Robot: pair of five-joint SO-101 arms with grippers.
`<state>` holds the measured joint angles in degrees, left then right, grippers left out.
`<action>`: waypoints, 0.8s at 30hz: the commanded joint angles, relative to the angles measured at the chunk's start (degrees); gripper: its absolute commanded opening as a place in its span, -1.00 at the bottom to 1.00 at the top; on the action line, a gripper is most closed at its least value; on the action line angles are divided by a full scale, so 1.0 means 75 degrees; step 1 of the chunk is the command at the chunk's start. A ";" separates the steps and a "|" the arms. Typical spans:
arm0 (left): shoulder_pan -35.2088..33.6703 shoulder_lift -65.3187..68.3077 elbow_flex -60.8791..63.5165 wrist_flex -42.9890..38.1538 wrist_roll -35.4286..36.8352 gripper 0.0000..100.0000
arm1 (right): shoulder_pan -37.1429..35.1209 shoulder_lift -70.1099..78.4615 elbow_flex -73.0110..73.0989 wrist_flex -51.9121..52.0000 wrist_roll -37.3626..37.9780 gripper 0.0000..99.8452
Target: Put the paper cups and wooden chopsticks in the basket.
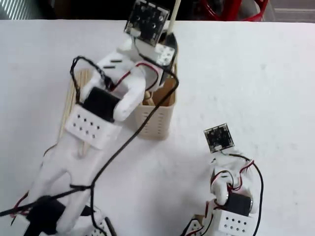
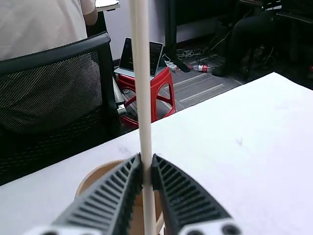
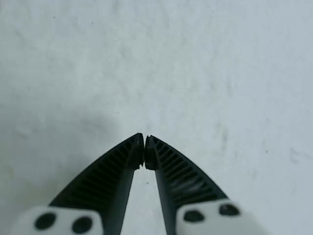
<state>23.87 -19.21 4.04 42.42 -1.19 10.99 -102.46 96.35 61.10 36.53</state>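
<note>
Left fingers [image 2: 133, 171] pinch a wooden chopstick [image 2: 140, 73] upright between their tips, above a paper cup [image 2: 98, 176] in the basket [image 1: 155, 120]. Right fingers [image 3: 134, 151] are closed, empty, over bare worktop [image 3: 220, 58].

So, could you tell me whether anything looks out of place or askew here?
Nothing looks spilled or damaged. One chopstick stands upright, pinched in the left end effector over the basket.

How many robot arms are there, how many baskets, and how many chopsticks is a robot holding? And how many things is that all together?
Robot arms: 2 (left arm, right arm)
Baskets: 1 (basket)
Held chopsticks: 1 (chopstick in the left gripper)
Total: 4
</note>
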 commanded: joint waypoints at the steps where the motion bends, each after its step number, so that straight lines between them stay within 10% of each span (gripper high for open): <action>1: -0.0135 -0.0944 0.0469 -0.0199 -0.0094 -0.85 | 0.0029 -0.0018 0.0070 -0.0018 0.0000 -0.96; 14: -0.0967 -0.2596 0.2755 -0.0797 -0.0082 -0.82 | 0.0029 -0.0018 0.0070 -0.0018 0.0000 -0.96; 24: -0.4226 -0.4812 0.3880 -0.0059 -0.0387 -0.87 | 0.0029 -0.0018 0.0070 -0.0018 0.0000 -0.96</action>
<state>-2.15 -52.00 32.44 40.31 -1.54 10.99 -102.46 96.35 61.10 36.53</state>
